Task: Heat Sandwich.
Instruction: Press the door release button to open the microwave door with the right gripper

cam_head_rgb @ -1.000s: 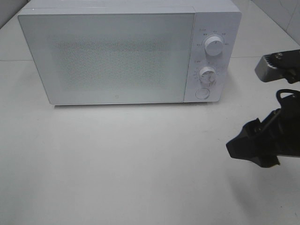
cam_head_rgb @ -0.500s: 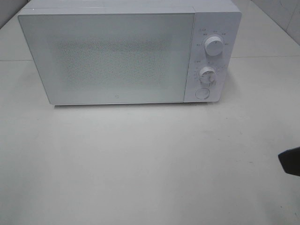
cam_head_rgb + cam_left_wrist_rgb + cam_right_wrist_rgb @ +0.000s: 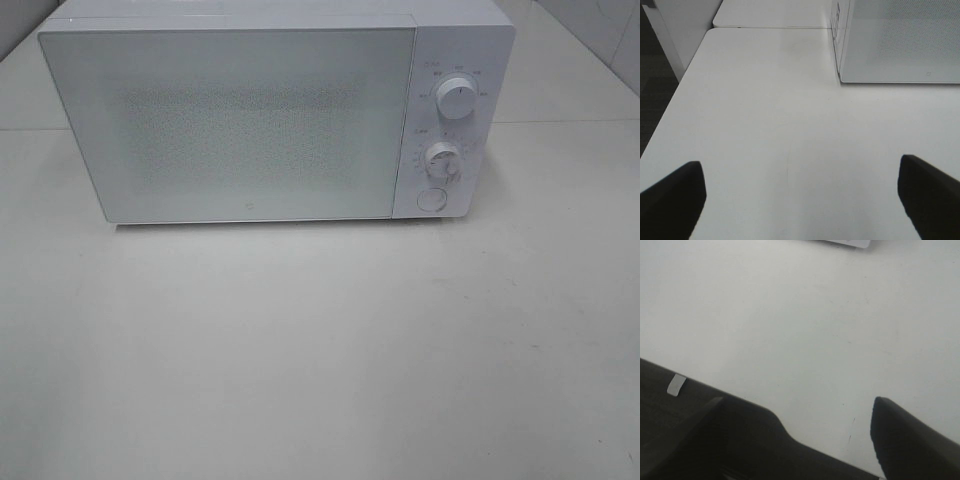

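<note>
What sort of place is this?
Likely a lab mock-up of a kitchen: a white microwave with two dials stands on plain white tables pushed edge to edge.

Smooth white plastic microwave point(image 3: 277, 110), speckled semi-gloss door point(image 3: 230, 125); matt white table point(image 3: 320, 350).

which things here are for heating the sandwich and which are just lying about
For the job: microwave, door shut; its dials; left claw, right claw, both open and empty. No sandwich in view.
Just there: white table; second table behind it.
</note>
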Robot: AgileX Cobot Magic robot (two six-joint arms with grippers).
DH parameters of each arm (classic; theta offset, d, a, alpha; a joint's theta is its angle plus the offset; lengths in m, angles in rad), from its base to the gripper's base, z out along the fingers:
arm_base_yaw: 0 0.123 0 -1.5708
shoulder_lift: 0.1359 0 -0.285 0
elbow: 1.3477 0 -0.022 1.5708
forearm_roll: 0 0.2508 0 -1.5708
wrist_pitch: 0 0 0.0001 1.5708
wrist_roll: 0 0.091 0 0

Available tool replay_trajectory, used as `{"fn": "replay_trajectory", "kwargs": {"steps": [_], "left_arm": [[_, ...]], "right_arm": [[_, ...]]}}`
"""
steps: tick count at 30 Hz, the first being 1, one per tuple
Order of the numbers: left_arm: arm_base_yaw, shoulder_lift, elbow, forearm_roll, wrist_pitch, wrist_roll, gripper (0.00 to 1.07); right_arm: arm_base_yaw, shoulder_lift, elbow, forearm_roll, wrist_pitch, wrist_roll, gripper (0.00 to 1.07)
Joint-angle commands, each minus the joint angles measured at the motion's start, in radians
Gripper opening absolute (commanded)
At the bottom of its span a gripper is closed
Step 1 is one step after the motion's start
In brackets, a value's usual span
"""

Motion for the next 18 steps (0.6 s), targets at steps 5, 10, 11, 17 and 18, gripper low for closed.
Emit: {"fn": "replay_trajectory", "kwargs": {"steps": [5, 10, 11, 17, 18], "left_arm": [[0.005, -0.026, 0.004, 0.000, -0.009, 0.000, 0.98], [0.005, -0.026, 0.004, 0.000, -0.009, 0.000, 0.98], [0.005, -0.026, 0.004, 0.000, -0.009, 0.000, 0.98], [0.005, -0.026, 0.004, 0.000, -0.009, 0.000, 0.98], [0.005, -0.026, 0.004, 0.000, -0.009, 0.000, 0.98]], "right_arm": [[-0.068, -0.137, -0.004, -0.046, 0.011, 0.009, 0.76], [-0.085, -0.188, 0.019, -0.123, 0.008, 0.037, 0.76], [-0.085, -0.196, 0.027, -0.131, 0.007, 0.047, 0.76], [-0.104, -0.245, 0.068, -0.152, -0.026, 0.059, 0.76], [-0.116, -0.269, 0.091, -0.159, -0.041, 0.059, 0.76]]}}
